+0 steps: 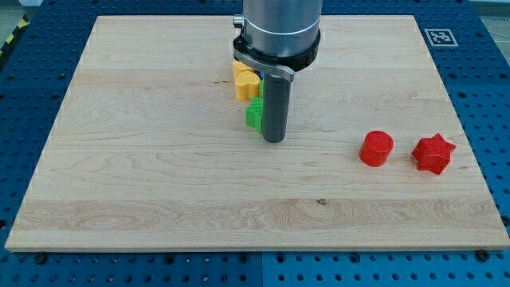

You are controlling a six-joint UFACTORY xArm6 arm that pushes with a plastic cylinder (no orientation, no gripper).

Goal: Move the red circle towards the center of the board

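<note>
The red circle lies on the wooden board toward the view's right, a little below mid-height. My tip rests on the board near the middle, well to the left of the red circle and apart from it. A red star lies just right of the red circle. My tip stands right beside a green block, on its right; the shape of that block is partly hidden.
A yellow heart-like block and another yellow block sit above the green block, partly hidden by the arm. A fiducial tag marks the board's top right corner. A blue perforated table surrounds the board.
</note>
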